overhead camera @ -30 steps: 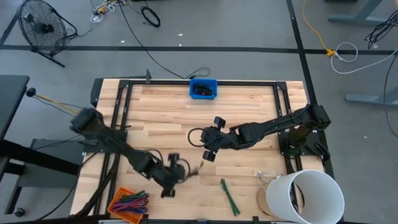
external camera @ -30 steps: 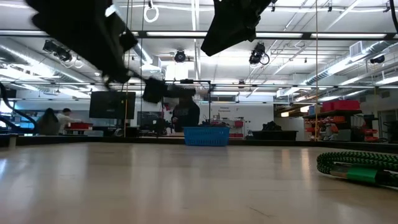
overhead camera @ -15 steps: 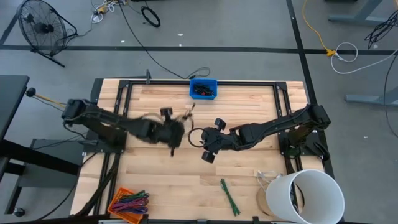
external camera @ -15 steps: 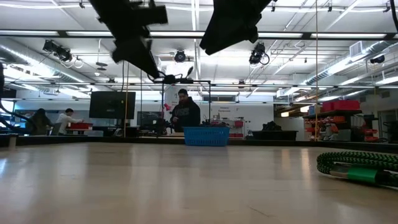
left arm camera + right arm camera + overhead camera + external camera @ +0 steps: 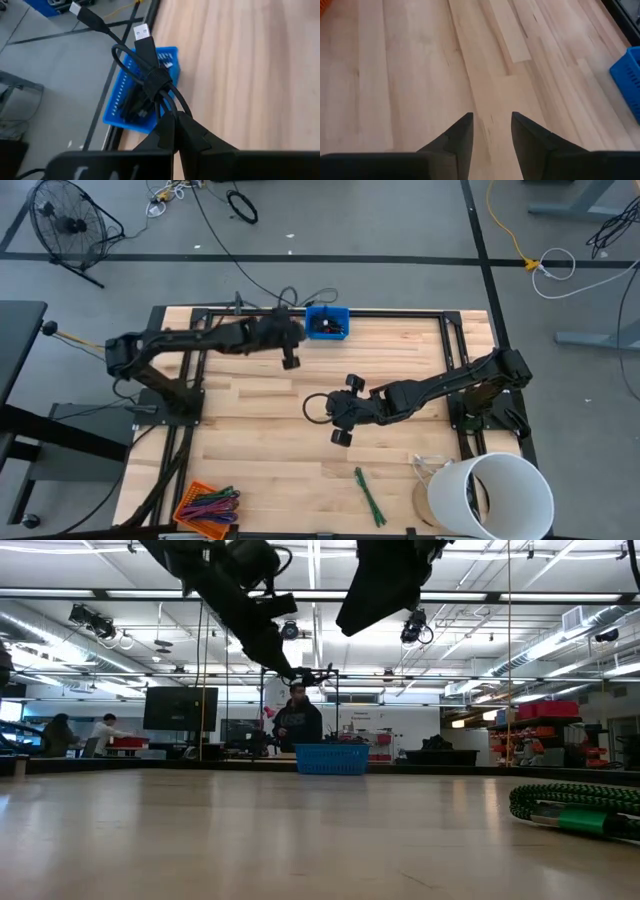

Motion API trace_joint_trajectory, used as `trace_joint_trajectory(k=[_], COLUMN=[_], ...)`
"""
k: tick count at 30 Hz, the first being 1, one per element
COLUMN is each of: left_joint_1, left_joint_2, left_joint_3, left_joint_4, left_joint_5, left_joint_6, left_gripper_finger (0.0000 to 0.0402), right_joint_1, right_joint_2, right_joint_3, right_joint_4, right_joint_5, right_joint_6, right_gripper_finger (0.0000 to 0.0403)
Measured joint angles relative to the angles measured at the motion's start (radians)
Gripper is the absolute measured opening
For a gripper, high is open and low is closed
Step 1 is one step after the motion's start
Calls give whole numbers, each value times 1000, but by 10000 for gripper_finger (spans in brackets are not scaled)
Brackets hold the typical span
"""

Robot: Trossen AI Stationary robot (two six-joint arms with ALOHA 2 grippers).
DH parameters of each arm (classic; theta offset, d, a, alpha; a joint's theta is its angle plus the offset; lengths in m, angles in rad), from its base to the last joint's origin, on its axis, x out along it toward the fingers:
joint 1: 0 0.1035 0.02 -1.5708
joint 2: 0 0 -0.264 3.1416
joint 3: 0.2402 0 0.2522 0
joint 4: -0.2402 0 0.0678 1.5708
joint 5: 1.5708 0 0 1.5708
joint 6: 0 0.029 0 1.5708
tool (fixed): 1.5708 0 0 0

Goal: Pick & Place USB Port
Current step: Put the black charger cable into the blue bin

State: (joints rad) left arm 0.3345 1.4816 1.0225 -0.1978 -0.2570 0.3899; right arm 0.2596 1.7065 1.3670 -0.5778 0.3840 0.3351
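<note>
Left wrist view: left gripper [image 5: 172, 131] clamped on bundled USB cable [image 5: 152, 75], swung from mid-table to blue bin [image 5: 129, 105], drop pending; right gripper [image 5: 490, 131] parted, empty.

The left arm stretches across the table's far side, its left gripper [image 5: 172, 131] pinched shut – apparently raised off the surface. The right arm reaches toward mid-table, its right gripper [image 5: 491, 131] parted, tilted downward – empty.
</note>
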Motion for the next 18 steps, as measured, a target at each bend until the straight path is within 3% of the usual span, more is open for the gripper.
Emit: trace_joint_trajectory(k=[9, 18], left_joint_1=[181, 275], left_joint_2=[109, 265], left_joint_3=[0, 68], left_joint_4=[147, 190], left_joint_5=[231, 271], left_joint_6=[-4, -8], left_gripper_finger=[6, 6], right_joint_1=[-6, -43], right_joint_2=[0, 1], right_joint_3=[0, 0], right_joint_4=[19, 124], right_joint_5=[1, 1], right_joint_6=[-124, -243], right_gripper_finger=[134, 134])
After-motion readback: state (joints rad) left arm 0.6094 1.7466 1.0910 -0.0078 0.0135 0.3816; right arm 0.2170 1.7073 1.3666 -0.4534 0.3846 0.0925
